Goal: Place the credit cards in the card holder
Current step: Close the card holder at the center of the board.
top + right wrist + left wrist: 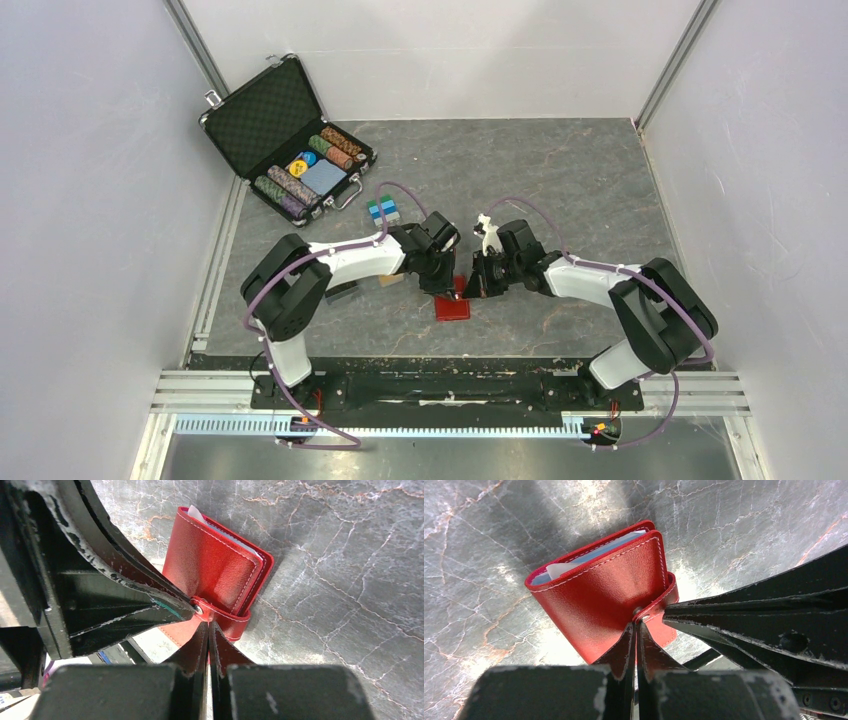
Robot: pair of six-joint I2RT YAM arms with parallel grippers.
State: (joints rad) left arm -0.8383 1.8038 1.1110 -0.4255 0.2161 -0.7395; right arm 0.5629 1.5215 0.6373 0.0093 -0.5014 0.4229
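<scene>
2 clenched: L gripper (pixel 636 626), R gripper (pixel 208 625), at snap (pixel 638 611) | card holder (pixel 594 597) red, folded, cards (pixel 591 555) inside

L hand (pixel 636 626) & R hand (pixel 208 626) both closed tight, tips meeting; arms bent inward.

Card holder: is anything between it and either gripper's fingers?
Nothing visible. The left gripper and right gripper, fingers together, both meet the card holder at its snap strap; a pale card already sits inside its fold.
</scene>
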